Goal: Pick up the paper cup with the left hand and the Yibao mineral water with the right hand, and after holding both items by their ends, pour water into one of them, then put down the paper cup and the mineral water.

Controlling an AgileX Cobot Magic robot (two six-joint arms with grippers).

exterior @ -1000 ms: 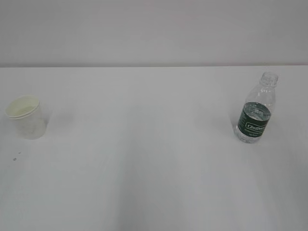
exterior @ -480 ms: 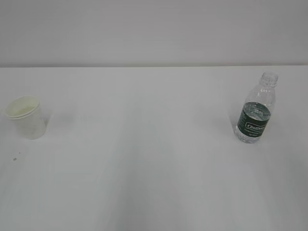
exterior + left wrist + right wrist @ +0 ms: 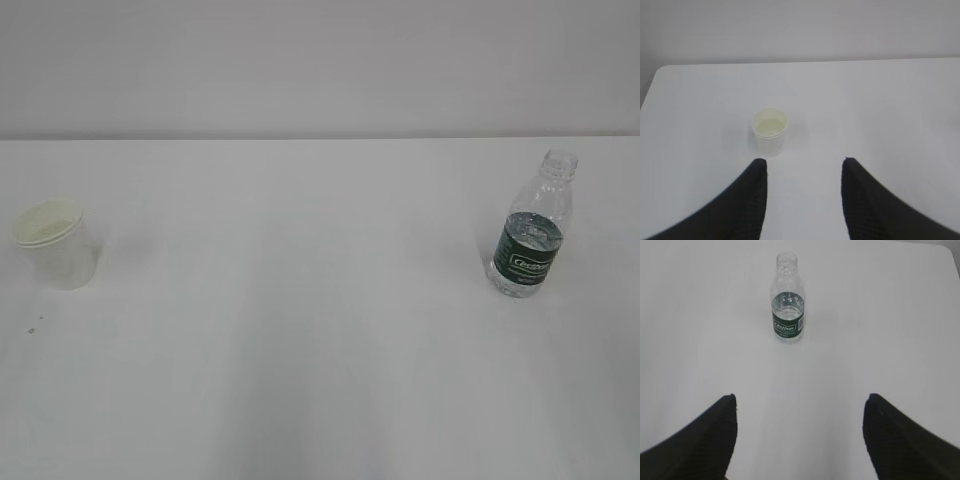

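Observation:
The white paper cup (image 3: 56, 245) stands upright at the table's left; in the left wrist view the cup (image 3: 770, 131) sits just beyond my left fingertip. My left gripper (image 3: 805, 161) is open and empty, short of the cup. The Yibao mineral water bottle (image 3: 532, 228), clear with a dark green label and no cap, stands upright at the right; it also shows in the right wrist view (image 3: 788, 300). My right gripper (image 3: 800, 397) is wide open and empty, well short of the bottle. Neither gripper shows in the exterior view.
The white table (image 3: 300, 330) ends at a back edge against a pale wall. Its rounded left corner (image 3: 660, 72) shows in the left wrist view and its right corner (image 3: 947, 252) in the right wrist view. A small dark speck (image 3: 33, 324) lies near the cup.

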